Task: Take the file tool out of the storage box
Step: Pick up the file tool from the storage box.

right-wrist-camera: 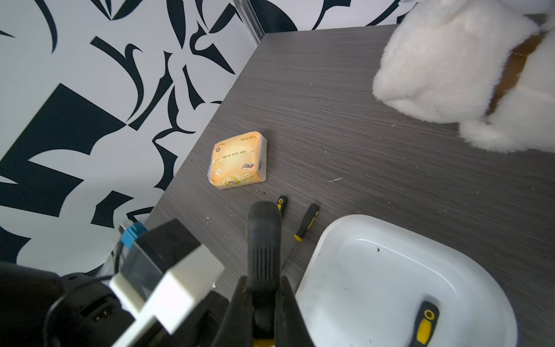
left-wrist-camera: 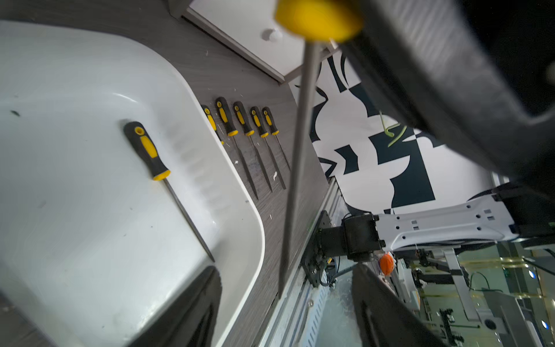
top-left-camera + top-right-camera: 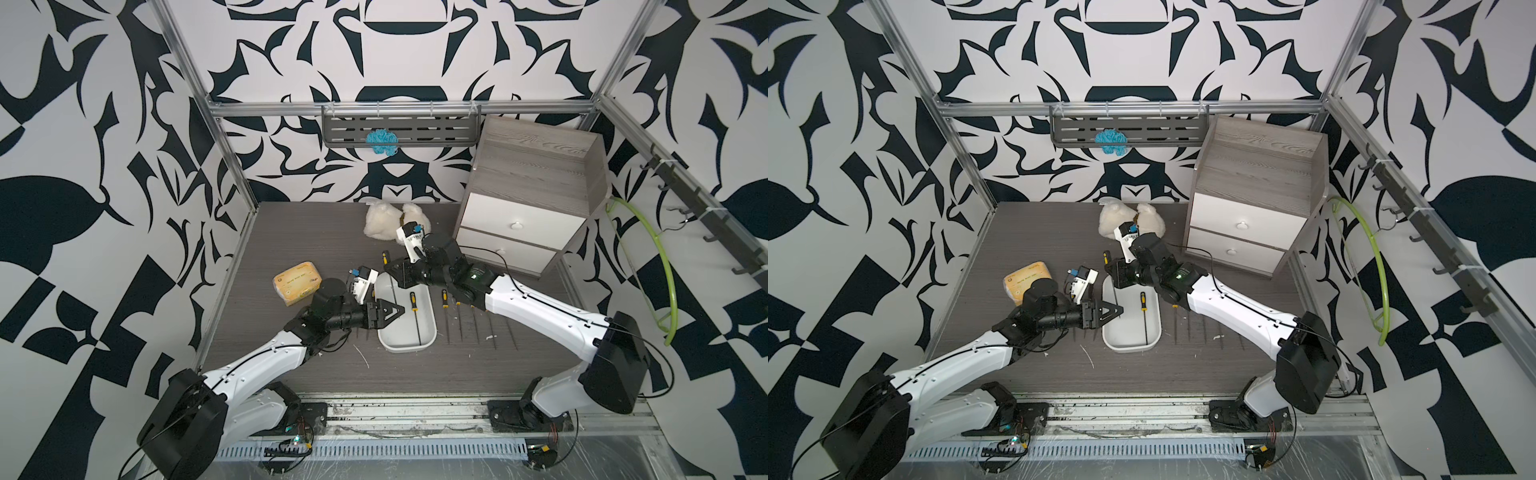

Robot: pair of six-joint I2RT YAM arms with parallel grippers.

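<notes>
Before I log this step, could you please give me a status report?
Left hand open. Right hand shut on hanging file. Second file lies in storage box. Nothing blocking.

A robot lab test cell: aluminium frame (image 3: 291,109), patterned backdrop walls (image 3: 395,50), wood-grain tabletop (image 3: 311,232).

One storage box (image 3: 405,348) is counted. Nine files are counted: boxed file (image 2: 148,151), gripped file (image 2: 295,150), five-file row (image 2: 242,118) at 3 o'clock, pair (image 1: 307,220) at 9 o'clock.

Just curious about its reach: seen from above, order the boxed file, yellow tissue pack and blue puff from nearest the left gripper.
From the left gripper:
1. File, in the storage box.
2. Tissue pack, left side.
3. Blue puff, on the back-wall shelf.
</notes>
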